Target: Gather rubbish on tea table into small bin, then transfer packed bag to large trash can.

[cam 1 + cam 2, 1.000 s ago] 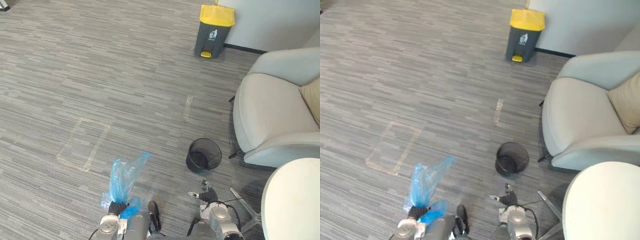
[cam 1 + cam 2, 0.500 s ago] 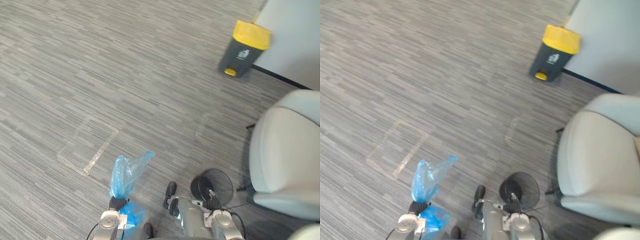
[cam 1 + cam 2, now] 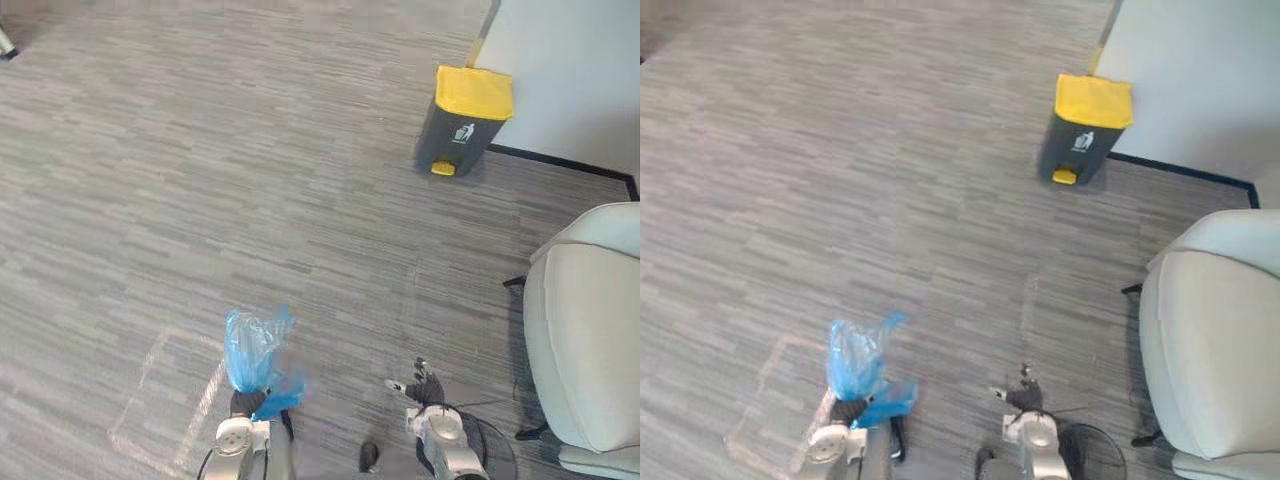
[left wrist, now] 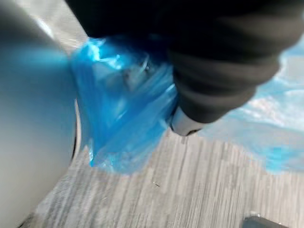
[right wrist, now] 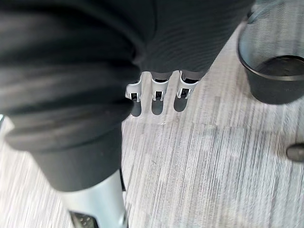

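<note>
Grey carpet, left hand clutching blue bag, right hand fingers straight, yellow-lidded bin ahead, armchair right.

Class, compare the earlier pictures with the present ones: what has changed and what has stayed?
The camera has shifted as the robot moves; no thing was taken or released. The left hand still grips the blue bag, the right hand stays open and empty, and the large trash can remains lidded by the wall.
</note>
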Controlling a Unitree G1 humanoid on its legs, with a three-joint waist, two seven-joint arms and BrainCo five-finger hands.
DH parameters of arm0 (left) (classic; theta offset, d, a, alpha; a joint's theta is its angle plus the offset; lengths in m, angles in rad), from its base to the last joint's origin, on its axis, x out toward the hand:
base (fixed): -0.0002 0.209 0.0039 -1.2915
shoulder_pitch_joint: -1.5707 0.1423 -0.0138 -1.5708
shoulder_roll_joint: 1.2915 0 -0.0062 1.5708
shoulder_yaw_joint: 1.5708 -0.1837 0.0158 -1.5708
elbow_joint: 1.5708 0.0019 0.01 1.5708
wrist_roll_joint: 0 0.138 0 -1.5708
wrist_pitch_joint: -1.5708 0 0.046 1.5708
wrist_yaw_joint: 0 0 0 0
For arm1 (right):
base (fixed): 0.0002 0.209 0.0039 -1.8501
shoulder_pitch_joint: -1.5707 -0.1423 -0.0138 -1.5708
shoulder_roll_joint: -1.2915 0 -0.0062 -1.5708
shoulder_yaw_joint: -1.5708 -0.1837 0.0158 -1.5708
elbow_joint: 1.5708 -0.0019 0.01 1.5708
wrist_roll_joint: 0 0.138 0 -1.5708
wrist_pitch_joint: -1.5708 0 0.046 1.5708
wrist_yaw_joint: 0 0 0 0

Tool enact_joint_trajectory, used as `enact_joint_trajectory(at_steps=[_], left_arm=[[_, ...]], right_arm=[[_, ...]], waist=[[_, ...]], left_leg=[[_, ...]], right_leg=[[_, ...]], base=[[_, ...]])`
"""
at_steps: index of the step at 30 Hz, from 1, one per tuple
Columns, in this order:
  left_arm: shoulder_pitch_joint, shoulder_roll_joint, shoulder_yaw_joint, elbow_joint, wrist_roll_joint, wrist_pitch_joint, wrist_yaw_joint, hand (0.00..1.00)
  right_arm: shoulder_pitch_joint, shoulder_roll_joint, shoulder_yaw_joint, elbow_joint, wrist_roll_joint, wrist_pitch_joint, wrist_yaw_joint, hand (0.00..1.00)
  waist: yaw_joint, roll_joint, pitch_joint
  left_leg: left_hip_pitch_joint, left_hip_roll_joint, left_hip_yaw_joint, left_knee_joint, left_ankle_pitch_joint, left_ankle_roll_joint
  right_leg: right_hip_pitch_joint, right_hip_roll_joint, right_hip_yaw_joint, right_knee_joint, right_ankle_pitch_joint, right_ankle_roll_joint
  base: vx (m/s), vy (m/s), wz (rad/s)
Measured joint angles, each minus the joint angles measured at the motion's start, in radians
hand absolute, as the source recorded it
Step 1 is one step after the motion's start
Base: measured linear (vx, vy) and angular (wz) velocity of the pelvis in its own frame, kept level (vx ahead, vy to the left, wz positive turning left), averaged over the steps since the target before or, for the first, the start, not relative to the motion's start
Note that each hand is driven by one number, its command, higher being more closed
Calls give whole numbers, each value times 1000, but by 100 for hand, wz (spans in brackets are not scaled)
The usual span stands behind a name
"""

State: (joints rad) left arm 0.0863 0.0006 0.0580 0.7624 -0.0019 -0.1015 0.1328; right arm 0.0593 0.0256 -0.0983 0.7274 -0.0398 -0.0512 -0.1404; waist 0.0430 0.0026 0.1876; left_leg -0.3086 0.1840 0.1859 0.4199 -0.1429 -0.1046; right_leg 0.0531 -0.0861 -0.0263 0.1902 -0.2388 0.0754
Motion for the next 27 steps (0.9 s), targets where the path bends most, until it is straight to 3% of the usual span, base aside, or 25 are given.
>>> enact_joint_trajectory(at_steps=[2,5,6,8,9,10,12,14,15,16,17,18,19,20,21,22,24,26,27], left_arm=[[3,9,-1,-4,0,0,-1,100],[19,26,-22,-1,-1,3,0,100],[28,54,-59,2,-2,4,0,100],[26,76,-83,14,-2,8,0,100],[22,85,-87,24,-3,12,0,100],[13,89,-87,39,-3,20,0,100],[-11,92,-87,71,-3,22,-1,100],[-32,103,-88,94,-2,22,-2,100],[-32,120,-88,104,-2,21,-2,100],[-45,99,-84,139,-1,24,-3,100],[-48,100,-84,140,0,22,-6,100],[-58,81,-81,140,0,21,-5,100],[-60,80,-74,140,0,21,-4,100],[-60,56,-46,130,0,22,-4,100],[-55,45,-39,117,0,21,-5,100],[-42,31,-35,82,-1,20,-6,100],[-28,15,-36,38,-2,21,-10,100],[-21,5,-36,7,-2,20,-11,100],[-19,5,-35,4,-2,20,-11,100]], right_arm=[[13,24,-6,0,0,1,0,0],[19,33,-5,1,-2,1,3,0],[15,33,-5,14,-5,1,3,0],[12,32,-6,42,-14,3,3,0],[7,27,-6,66,-32,5,4,0],[-11,16,-4,76,-37,6,5,0],[-29,-10,-3,86,-38,4,5,0],[-42,-41,6,97,-38,2,4,0],[-27,-56,7,116,-38,0,4,0],[-48,-82,0,138,-36,2,5,0],[-56,-86,-4,140,-38,2,4,0],[-71,-90,-20,139,-38,1,4,0],[-71,-92,-21,137,-38,2,4,0],[-50,-75,-13,132,-38,9,6,0],[-41,-64,-12,121,-38,13,6,0],[-35,-52,-10,106,-36,12,4,0],[-29,-25,-11,84,-31,12,4,0],[-25,-20,-8,70,-28,10,4,0],[-25,-20,-9,71,-28,11,4,0]], waist=[[14,-31,-6],[14,-36,-9],[9,-38,-11],[-9,-36,-9],[-21,-37,-9],[-37,-33,-7],[-55,-15,4],[-61,-12,6],[-65,-46,-7],[-58,13,-3],[-62,16,-3],[-70,26,3],[-71,29,5],[-69,34,13],[-68,35,16],[-64,26,23],[-51,10,25],[-35,6,25],[-32,3,25]], left_leg=[[32,-37,34,7,-53,18],[116,-54,111,-2,-122,38],[181,-66,137,-34,-151,48],[227,-72,136,-64,-165,56],[278,-72,136,-99,-170,62],[329,-63,137,-135,-168,58],[403,-36,140,-189,-167,55],[466,-25,131,-220,-167,53],[521,-52,114,-237,-174,21],[550,-2,88,-228,-168,-7],[540,-1,72,-212,-144,-23],[525,8,36,-143,-88,-66],[513,14,24,-103,-70,-67],[418,52,-38,193,53,-85],[371,67,-52,337,44,-104],[298,89,-48,521,2,-96],[198,108,4,628,-54,-40],[84,99,31,581,-98,15],[61,94,40,547,-108,22]], right_leg=[[-21,-47,14,60,-12,18],[-115,-82,64,300,0,40],[-197,-105,56,483,44,111],[-258,-117,3,602,24,80],[-321,-116,-74,662,-20,32],[-384,-102,-140,664,-54,-13],[-461,-58,-236,574,-68,-61],[-512,-15,-314,343,26,-77],[-491,-5,-334,126,275,-141],[-483,27,-344,180,267,-220],[-484,30,-344,193,233,-215],[-479,32,-344,235,174,-219],[-470,37,-344,240,158,-217],[-366,58,-337,215,108,-217],[-318,72,-334,187,100,-217],[-235,88,-319,142,87,-224],[-141,100,-291,92,63,-216],[-76,107,-259,50,36,-210],[-64,107,-245,44,32,-203]], base=[[361,299,-53],[345,239,-66],[438,163,-58],[400,75,-22],[467,-17,-5],[569,-35,-3],[550,-99,6],[636,-140,19],[677,-137,11],[654,-118,11],[616,-159,-16],[469,-148,-5],[799,-270,-10],[645,-183,-5],[703,-174,-19],[336,-51,-23],[351,-49,-32],[342,9,-42],[456,100,-59]])
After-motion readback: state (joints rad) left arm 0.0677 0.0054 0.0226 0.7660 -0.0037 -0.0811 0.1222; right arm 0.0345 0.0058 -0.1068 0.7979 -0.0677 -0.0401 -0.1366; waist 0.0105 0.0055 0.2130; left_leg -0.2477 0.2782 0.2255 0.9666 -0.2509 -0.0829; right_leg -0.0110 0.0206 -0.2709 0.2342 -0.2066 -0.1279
